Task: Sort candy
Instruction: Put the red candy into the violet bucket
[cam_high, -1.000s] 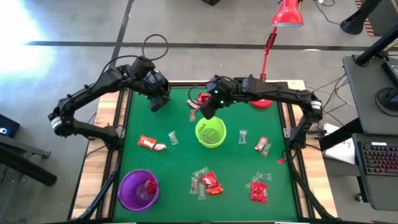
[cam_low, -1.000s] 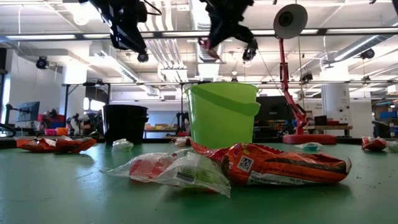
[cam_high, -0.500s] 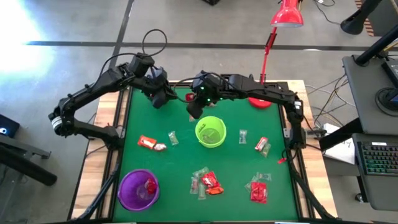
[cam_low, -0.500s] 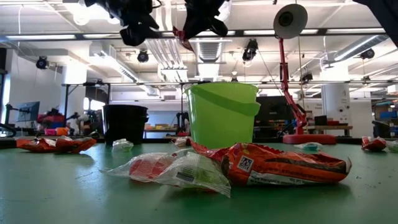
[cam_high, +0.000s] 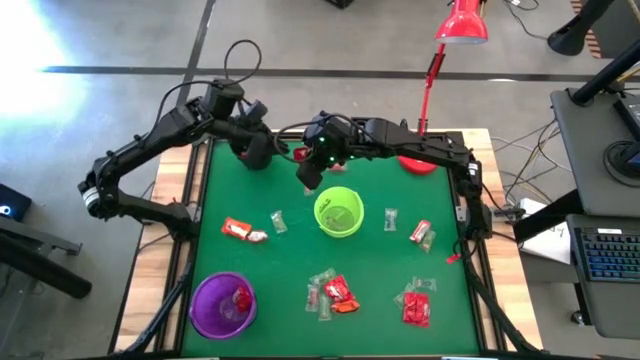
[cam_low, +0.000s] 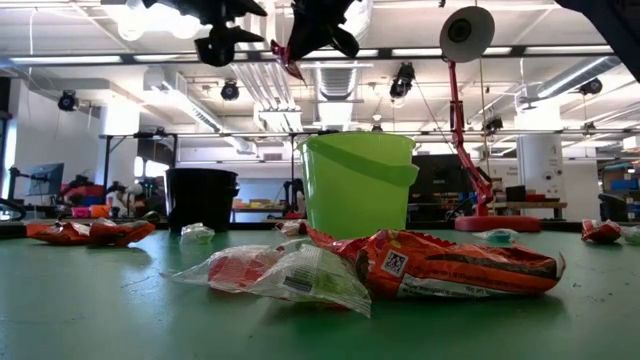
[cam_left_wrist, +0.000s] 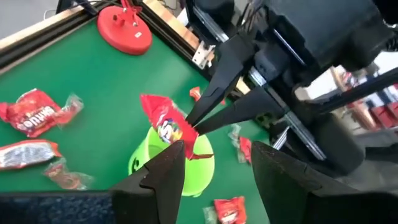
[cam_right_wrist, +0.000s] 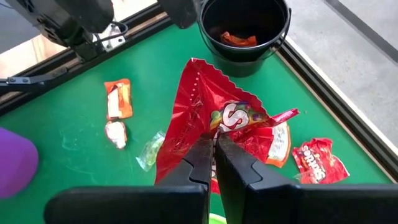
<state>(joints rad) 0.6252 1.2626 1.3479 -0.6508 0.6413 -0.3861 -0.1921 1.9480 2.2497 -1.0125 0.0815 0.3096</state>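
Observation:
My right gripper (cam_high: 308, 178) is shut on a red Skittles packet (cam_right_wrist: 211, 102), held high over the far half of the green mat, left of the green cup (cam_high: 339, 212). The packet (cam_left_wrist: 163, 121) also shows in the left wrist view, and in the low view the packet (cam_low: 290, 58) hangs in the air. My left gripper (cam_high: 262, 152) is open close beside it, its fingers (cam_left_wrist: 171, 171) standing on either side of the packet's lower corner. Other sweets lie on the mat, red (cam_high: 340, 292) and pale (cam_high: 278, 221). The black cup (cam_right_wrist: 245, 25) holds an orange sweet. My right gripper pinches the red packet between its two fingers (cam_right_wrist: 202, 155), on the packet's flat face near one end (cam_right_wrist: 214, 127). The packet is lifted clear of the table and sticks out beyond the fingertips. My left gripper: one finger overlaps the packet's corner (cam_left_wrist: 185, 144); whether it touches I cannot tell.
A purple cup (cam_high: 222, 303) with a red sweet inside stands at the near left. The red lamp base (cam_high: 420, 163) sits at the far right edge. Sweets lie in clusters at near centre, near right (cam_high: 415, 305) and left (cam_high: 243, 231).
My right gripper has carried the red packet from above the green cup's far rim toward the table's left and far edge, stopping next to my left gripper. My left gripper has shifted slightly toward the far edge and turned toward the packet.

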